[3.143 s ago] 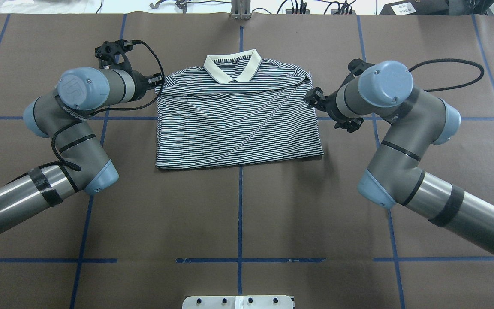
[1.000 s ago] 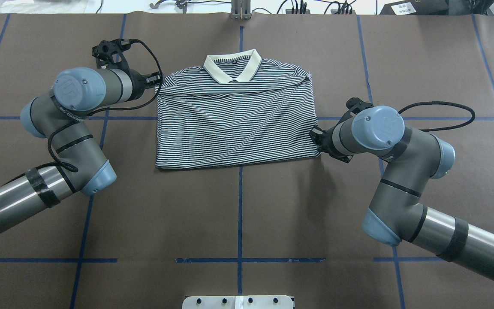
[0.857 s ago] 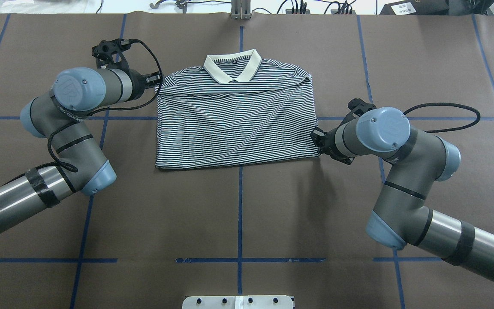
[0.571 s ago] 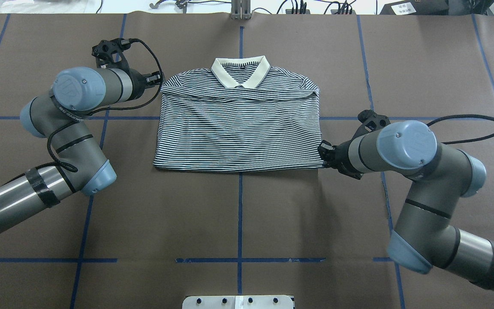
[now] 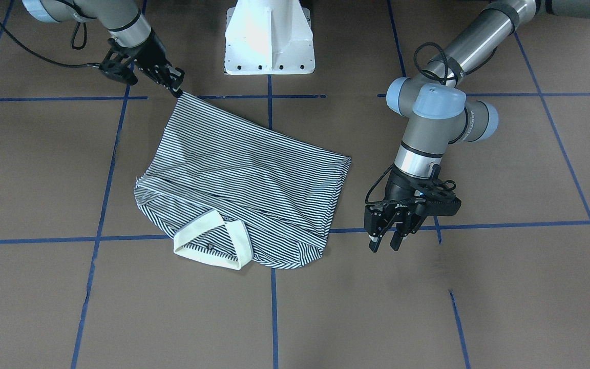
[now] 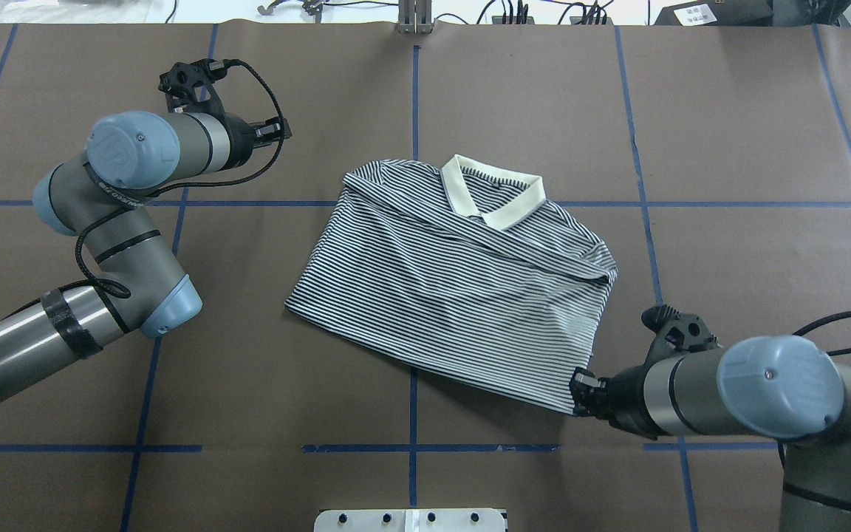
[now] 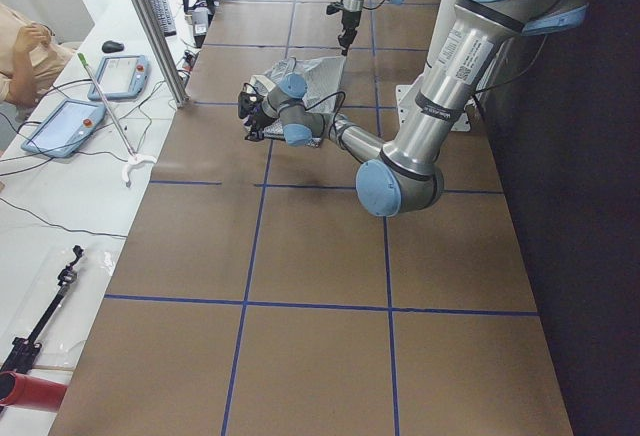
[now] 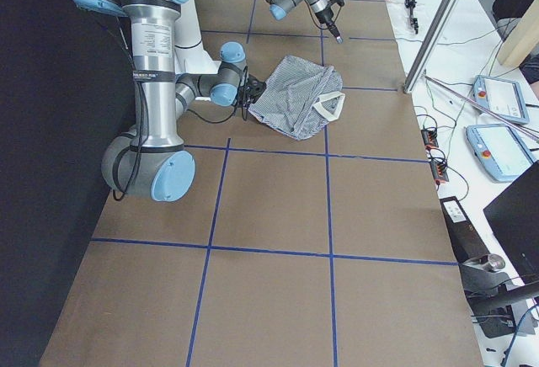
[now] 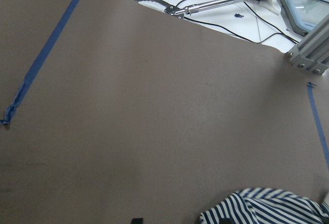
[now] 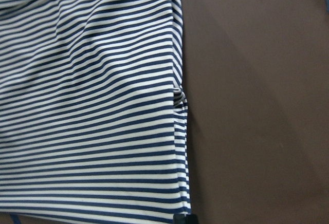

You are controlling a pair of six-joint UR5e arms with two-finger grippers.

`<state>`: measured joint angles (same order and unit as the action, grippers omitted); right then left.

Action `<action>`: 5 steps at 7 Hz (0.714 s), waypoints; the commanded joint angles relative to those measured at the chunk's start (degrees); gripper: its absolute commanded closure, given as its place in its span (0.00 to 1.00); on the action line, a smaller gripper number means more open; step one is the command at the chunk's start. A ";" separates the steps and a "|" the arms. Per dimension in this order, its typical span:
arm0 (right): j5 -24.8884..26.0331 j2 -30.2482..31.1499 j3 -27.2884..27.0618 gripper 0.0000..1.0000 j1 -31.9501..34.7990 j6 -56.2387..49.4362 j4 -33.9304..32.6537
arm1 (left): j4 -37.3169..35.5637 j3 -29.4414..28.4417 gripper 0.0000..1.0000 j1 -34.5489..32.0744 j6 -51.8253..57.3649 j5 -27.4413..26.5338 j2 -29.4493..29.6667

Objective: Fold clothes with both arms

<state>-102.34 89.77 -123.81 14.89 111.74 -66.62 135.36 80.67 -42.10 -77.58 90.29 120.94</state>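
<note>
The striped polo shirt (image 6: 455, 288) lies folded and skewed on the brown table, its cream collar (image 6: 496, 196) on the far side. It also shows in the front view (image 5: 244, 189). My right gripper (image 6: 580, 391) is shut on the shirt's near right hem corner, seen in the front view (image 5: 176, 88) with the cloth pulled taut. The right wrist view shows the striped hem (image 10: 87, 106) running down to the fingers. My left gripper (image 5: 384, 243) is open and empty, well clear of the shirt; the left wrist view shows only a shirt edge (image 9: 267, 208).
The white pedestal base (image 5: 269, 36) stands at the near middle edge. Blue tape lines (image 6: 412, 414) cross the brown table cover. A metal post (image 6: 414, 16) and cables lie along the far edge. Tablets (image 8: 501, 98) sit beyond that edge.
My right gripper moved down the shirt's right edge, closed on the hem corner and dragged it toward the robot and rightward. The shirt slid and rotated away from my left gripper, which stayed put.
</note>
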 commanded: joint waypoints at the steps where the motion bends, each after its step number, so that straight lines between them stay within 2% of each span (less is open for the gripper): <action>1: 0.56 1.02 -1.88 1.00 -9.32 4.18 0.00 | -0.44 3.50 0.42 0.00 -0.20 0.24 -0.09; 2: 1.18 2.24 -1.88 0.01 -10.40 4.45 0.00 | -0.62 7.01 0.41 0.26 -0.37 0.41 -1.83; 3: 1.44 4.26 -1.79 0.00 -10.93 4.45 0.00 | -0.71 12.61 0.40 0.79 -0.72 0.94 -5.15; 4: 2.84 4.54 -4.57 0.00 -10.33 4.62 0.09 | -0.53 15.36 0.40 0.88 -5.17 7.81 -7.89; 5: 8.16 4.80 -8.78 0.00 -8.41 4.97 0.09 | -1.14 17.65 0.38 1.66 -9.56 10.32 -8.52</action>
<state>-98.74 94.00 -128.48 5.01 116.36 -66.56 134.64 94.97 -41.13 -82.42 96.50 114.19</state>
